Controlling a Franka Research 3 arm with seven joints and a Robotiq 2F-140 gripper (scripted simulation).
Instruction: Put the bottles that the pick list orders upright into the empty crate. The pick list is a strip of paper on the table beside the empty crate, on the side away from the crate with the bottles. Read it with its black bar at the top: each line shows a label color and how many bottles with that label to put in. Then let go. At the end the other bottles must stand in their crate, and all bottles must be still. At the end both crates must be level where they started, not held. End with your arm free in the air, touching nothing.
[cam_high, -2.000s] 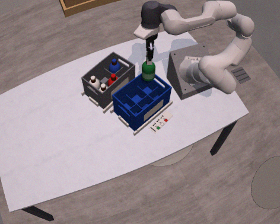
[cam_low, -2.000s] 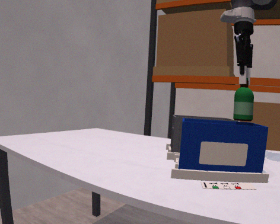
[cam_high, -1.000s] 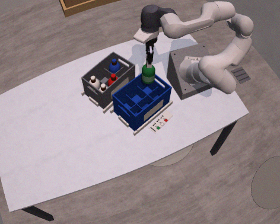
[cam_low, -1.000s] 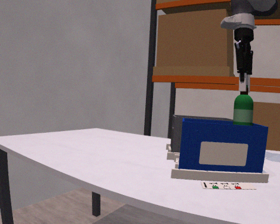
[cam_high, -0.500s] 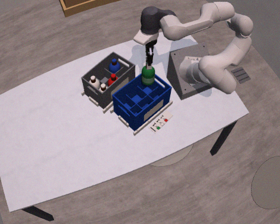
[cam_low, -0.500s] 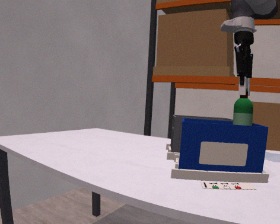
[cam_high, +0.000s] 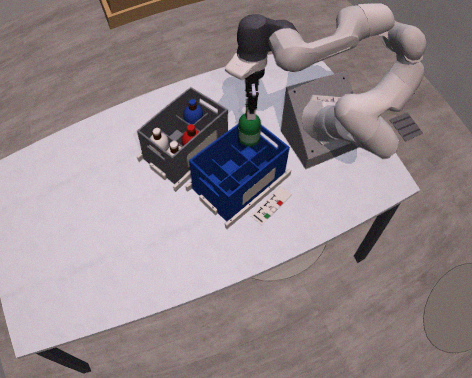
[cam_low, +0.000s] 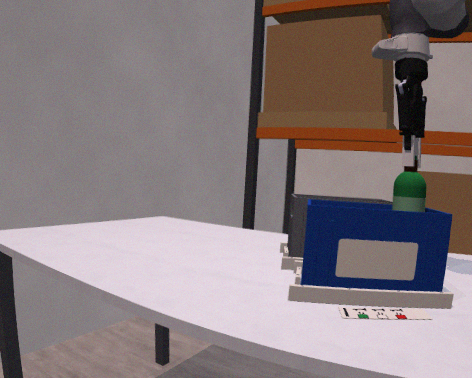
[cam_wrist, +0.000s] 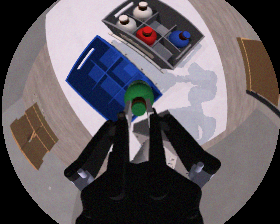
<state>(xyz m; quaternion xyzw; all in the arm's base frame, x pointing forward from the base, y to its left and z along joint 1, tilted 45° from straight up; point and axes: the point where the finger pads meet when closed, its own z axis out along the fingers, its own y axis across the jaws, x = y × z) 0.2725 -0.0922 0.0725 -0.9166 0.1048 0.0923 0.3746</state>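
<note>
Your pincer (cam_high: 252, 111) grips the green bottle (cam_high: 249, 129) by its neck; the bottle hangs upright directly below, partly inside the blue crate's (cam_high: 260, 182) corner cell.

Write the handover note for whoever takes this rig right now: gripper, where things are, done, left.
Gripper: shut on the neck of the green-label bottle, held upright.
The bottle is partly down in a corner cell of the blue crate, on the arm-base side; whether it touches the bottom cannot be told.
Grey crate: a blue-label bottle, a red-label bottle and two white-label bottles stand in it.
Pick list lies beside the blue crate and shows green and red marks; the counts are too small to read.
Done: nothing released in the blue crate.
Left: seat and release the green one, then probably fetch red per the list.
</note>
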